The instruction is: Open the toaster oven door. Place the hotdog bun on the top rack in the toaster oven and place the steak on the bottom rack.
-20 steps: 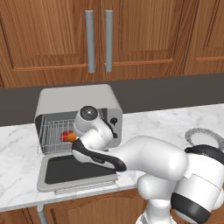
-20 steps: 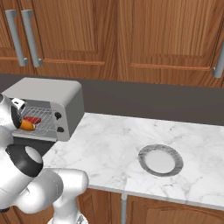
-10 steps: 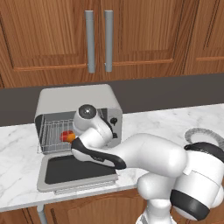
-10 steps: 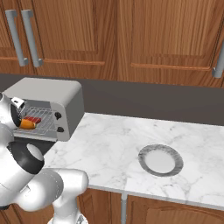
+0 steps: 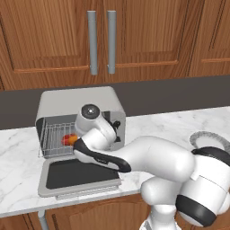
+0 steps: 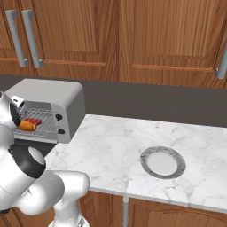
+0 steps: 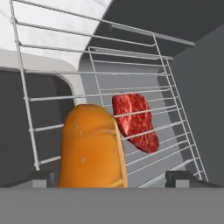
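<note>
The toaster oven (image 5: 83,101) stands on the counter with its door (image 5: 78,176) folded down flat in front. My gripper (image 7: 111,177) reaches into the cavity and is open. Its fingertips (image 7: 183,177) stand wide on either side of the hotdog bun (image 7: 92,146), with a clear gap on the right side. The orange-brown bun lies on the nearer wire rack (image 7: 26,94). The red steak (image 7: 135,122) shows through the wires, on the rack (image 7: 175,109) beyond. From the base cameras the bun (image 6: 26,127) and steak (image 6: 34,121) sit close together inside the oven (image 6: 53,95).
A round grey-rimmed plate (image 6: 162,162) sits on the marble counter (image 6: 111,142) to the right of the oven; its rim (image 5: 207,136) peeks out behind my arm. Wooden cabinets with long handles (image 5: 92,42) hang above.
The jaws are still wide apart around the bun, which lies on the rack. The arm has barely shifted.
</note>
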Robot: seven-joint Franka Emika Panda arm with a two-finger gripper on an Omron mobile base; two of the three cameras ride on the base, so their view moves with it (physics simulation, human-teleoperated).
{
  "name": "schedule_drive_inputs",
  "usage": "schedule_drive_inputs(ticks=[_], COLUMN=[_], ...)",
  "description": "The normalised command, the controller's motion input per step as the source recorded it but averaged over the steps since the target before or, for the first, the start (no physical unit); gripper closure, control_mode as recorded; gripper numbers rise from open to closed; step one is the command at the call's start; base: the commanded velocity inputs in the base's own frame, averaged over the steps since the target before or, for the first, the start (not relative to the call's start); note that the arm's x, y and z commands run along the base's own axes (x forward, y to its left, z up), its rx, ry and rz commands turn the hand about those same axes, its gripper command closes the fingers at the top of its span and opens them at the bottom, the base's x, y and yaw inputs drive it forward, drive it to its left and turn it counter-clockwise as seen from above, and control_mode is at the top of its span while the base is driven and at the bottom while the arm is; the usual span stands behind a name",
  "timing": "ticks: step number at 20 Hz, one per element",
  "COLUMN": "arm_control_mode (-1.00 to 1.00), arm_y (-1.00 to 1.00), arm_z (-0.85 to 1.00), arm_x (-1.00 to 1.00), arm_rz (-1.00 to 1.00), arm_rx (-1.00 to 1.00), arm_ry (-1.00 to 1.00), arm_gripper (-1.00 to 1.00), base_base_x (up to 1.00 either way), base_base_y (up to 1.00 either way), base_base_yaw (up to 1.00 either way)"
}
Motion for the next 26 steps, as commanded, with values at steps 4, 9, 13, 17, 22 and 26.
schedule_drive_inputs(ticks=[4, 9, 13, 17, 22, 26], arm_control_mode=[-1.00, -1.00, -1.00, -1.00, -1.00, -1.00], arm_y=[0.00, 0.00, 0.00, 0.00, 0.00, 0.00], arm_z=[0.18, 0.11, 0.07, 0.09, 0.15, 0.23], arm_x=[-0.02, -0.09, -0.09, -0.07, -0.12, -0.21], arm_rz=[0.00, -0.01, -0.03, -0.04, -0.04, -0.06], arm_rx=[0.02, 0.04, 0.06, 0.06, 0.05, 0.06], arm_ry=[0.00, 0.00, 0.00, 0.00, 0.00, 0.00], arm_gripper=[-1.00, -1.00, -1.00, -1.00, -1.00, -1.00], base_base_x=[0.00, 0.00, 0.00, 0.00, 0.00, 0.00], base_base_y=[0.00, 0.00, 0.00, 0.00, 0.00, 0.00], base_base_yaw=[0.00, 0.00, 0.00, 0.00, 0.00, 0.00])
